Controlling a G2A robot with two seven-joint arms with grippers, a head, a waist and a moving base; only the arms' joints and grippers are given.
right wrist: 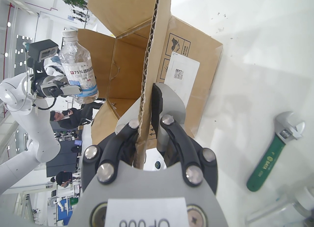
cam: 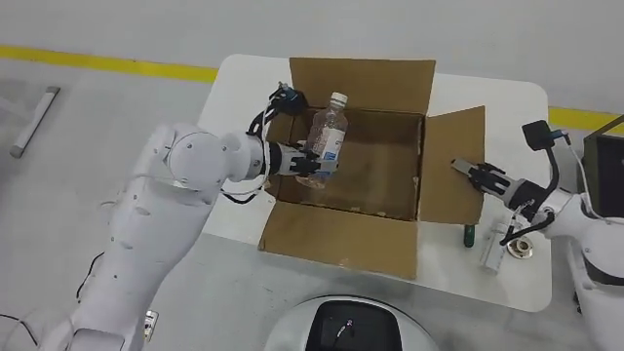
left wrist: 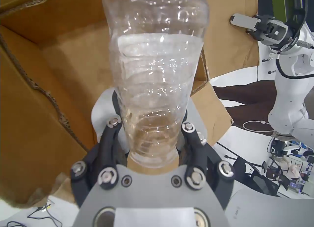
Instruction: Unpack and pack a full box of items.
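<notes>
Left gripper (cam: 314, 164) clamps the bottle (cam: 329, 136) low; right gripper (cam: 475, 172) pinches a flap (cam: 453, 161). On the table (cam: 244, 93) the box (cam: 336, 239) stands open, its 3 o'clock flap held back, probably to keep the mouth wide. The bottle hangs cap-up over the mouth's 9 o'clock side, gripped near its base so the body clears the walls; the room beneath looks free. A wrench (right wrist: 274, 154) lies at the box's 4 o'clock, apart from it.
</notes>
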